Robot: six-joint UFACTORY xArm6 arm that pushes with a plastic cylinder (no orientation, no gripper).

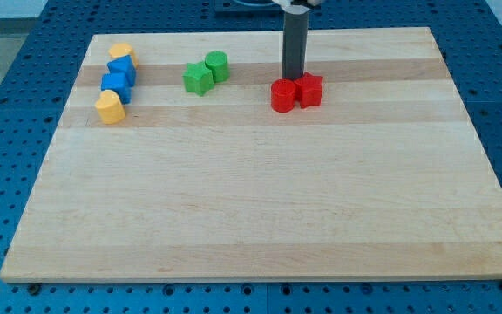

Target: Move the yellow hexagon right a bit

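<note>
Sweeping my tip (294, 78) from behind the red cylinder block (282, 95) toward the far-left yellow hexagon block (120, 53) risks scattering the green blocks (206, 73) across the wooden counter (260, 201); no jaws exist here.

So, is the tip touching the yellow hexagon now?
Apart. The camera view shows my tip just behind the two red blocks at the board's top middle, while the yellow hexagon sits far away at the view's top left, with the green blocks between.

Two yellow blocks (121, 51) (110, 106) and two blue blocks (123, 68) (115, 85) sit beside two green blocks (198, 78) (217, 65). Two red blocks (283, 95) (309, 90) lie on the pale, striped wooden board (260, 201). The rod (295, 48) is dark grey.
</note>
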